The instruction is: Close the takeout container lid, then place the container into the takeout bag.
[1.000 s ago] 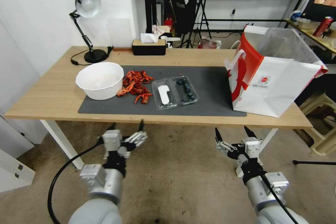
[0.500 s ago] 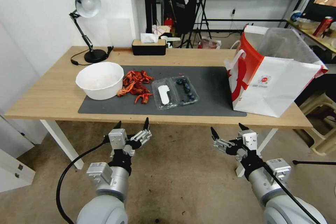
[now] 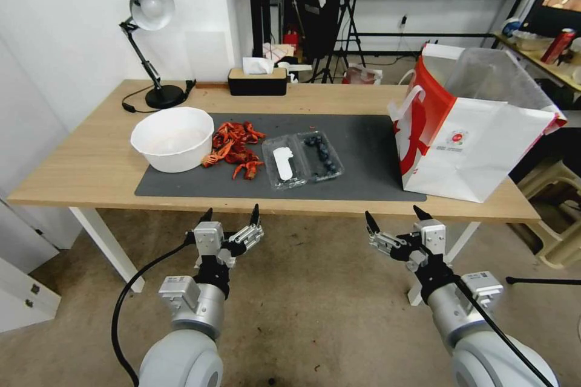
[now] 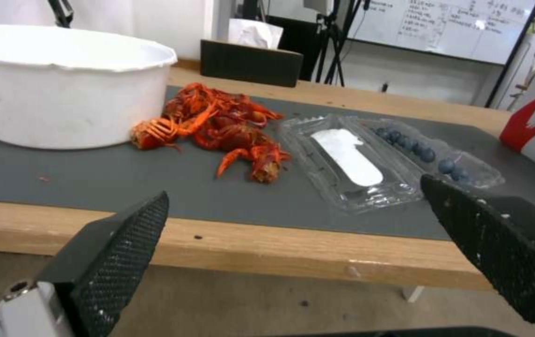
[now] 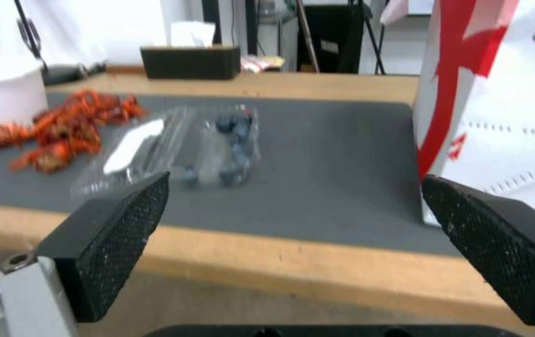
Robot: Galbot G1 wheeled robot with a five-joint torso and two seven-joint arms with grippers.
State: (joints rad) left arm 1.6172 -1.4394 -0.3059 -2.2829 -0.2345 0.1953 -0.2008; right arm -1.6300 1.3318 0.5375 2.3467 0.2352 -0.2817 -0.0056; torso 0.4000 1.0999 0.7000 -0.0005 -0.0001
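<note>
open container on the desk, both grippers waiting in front of its front edge

a wooden desk point(image 3: 91, 163) stood in front of the robot with a dark grey mat point(image 3: 363, 151) laid across its middle. the container point(image 3: 302, 159) lay flat on the mat, opened out like a book. its lid point(image 3: 283, 162), with a white label, was the half on the left, and the half on the right held dark blueberries point(image 3: 324, 154). just left of the lid lay a pile of red crayfish point(image 3: 237, 148), touching or nearly touching it; which one could not be told. left of the pile stood a white bowl point(image 3: 172, 138).

the bag point(image 3: 472, 145) stood upright at the right end of the desk, partly on the mat, well apart from the container, with its top open and a clear liner showing inside.

the left gripper point(image 3: 230, 217) hung just off and a little above the front edge of the desk, in front of the crayfish, its fingers spread wide and holding nothing. the right gripper point(image 3: 393, 222) hung at about the same height farther right, between the container and the bag as seen from above, also spread wide and empty.

at the back of the desk were a black lamp point(image 3: 148, 42) and a tissue box point(image 3: 257, 78).
</note>
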